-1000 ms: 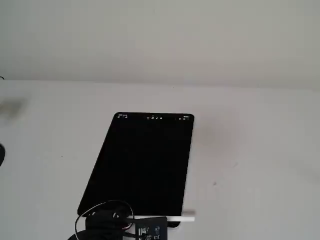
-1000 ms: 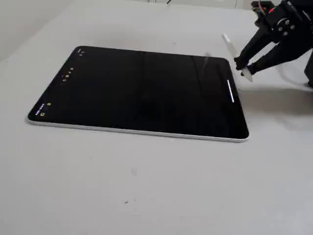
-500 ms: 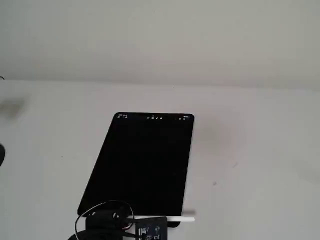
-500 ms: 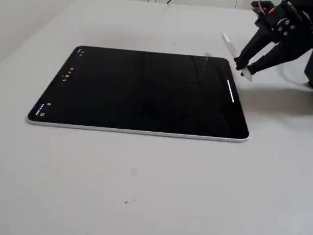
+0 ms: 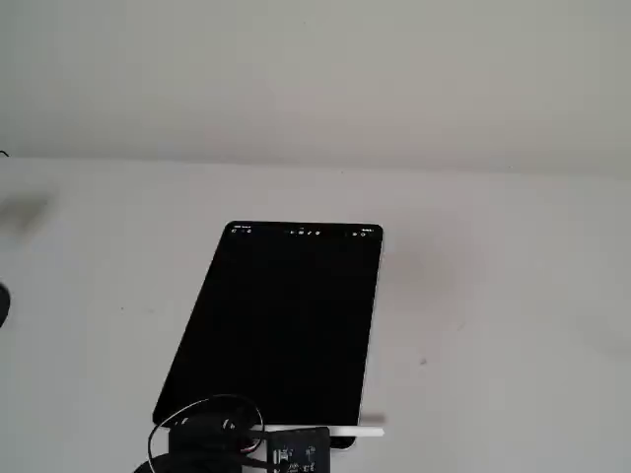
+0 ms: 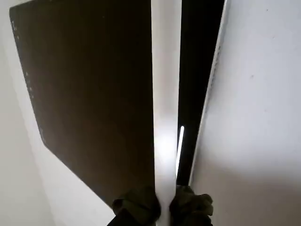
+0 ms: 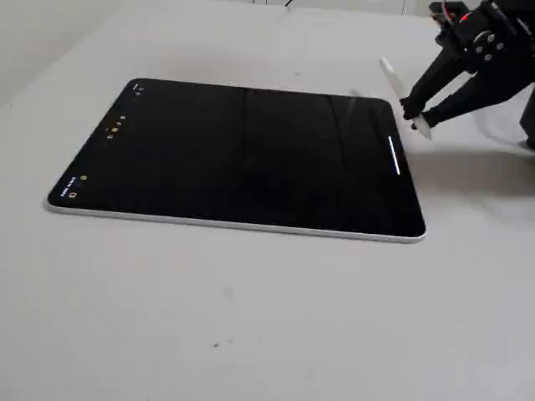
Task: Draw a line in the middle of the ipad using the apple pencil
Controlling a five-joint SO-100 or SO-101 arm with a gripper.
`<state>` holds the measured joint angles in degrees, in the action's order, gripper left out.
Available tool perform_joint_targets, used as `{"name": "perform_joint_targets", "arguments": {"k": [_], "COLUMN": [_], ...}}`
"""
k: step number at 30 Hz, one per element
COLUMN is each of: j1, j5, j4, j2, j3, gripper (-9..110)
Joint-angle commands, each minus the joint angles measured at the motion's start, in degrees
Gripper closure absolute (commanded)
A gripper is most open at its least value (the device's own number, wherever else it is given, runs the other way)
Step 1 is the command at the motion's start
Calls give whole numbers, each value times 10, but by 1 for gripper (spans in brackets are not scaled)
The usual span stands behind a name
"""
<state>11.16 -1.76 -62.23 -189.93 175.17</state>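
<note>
Wrist view: tool point(image 6: 165, 202) grips pencil point(image 6: 165, 94).

The desk point(image 7: 251, 317) has a plain light-grey surface. A pale wall point(image 5: 315, 69) rises directly behind its far edge in a fixed view.

A pale grey-white table point(image 7: 276, 317) fills nearly everything, matte and evenly lit by soft light. In a fixed view, a plain off-white wall point(image 5: 315, 69) rises behind the far edge of the table, bare and unmarked, well beyond the jaws. A few small dark specks point(image 7: 227, 293) dot the tabletop, well away from the jaws. Soft grey shadows point(image 7: 468, 171) lie on the surface just below the jaws.
</note>
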Motion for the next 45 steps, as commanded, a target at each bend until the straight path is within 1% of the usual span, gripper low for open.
{"name": "perform_joint_targets", "arguments": {"k": [1,12,14,16,18,19,22,27,29,31,33,36,38,42,44,45], "j1": [3,3,16,41,47,47,54,89,96,95,96,93,81,68,64,63], "j5": [-4,-4,5,112,149,184,260,437,499,545,591,647,668,716,739,747], "j4": [16,16,23,40,69,89,178,366,433,526,678,954,1103,1323,1396,1405], "j2": [-6,-6,-6,-6,-6,-6,-6,-2,22,67,184,468,657,948,1063,1102], "j3": [-4,-4,-3,-2,-4,-5,-4,43,43,43,43,8,-46,-161,-223,-253], "gripper": [101,101,101,101,101,101,101,102,102,102,102,102,102,102,102,102]}}
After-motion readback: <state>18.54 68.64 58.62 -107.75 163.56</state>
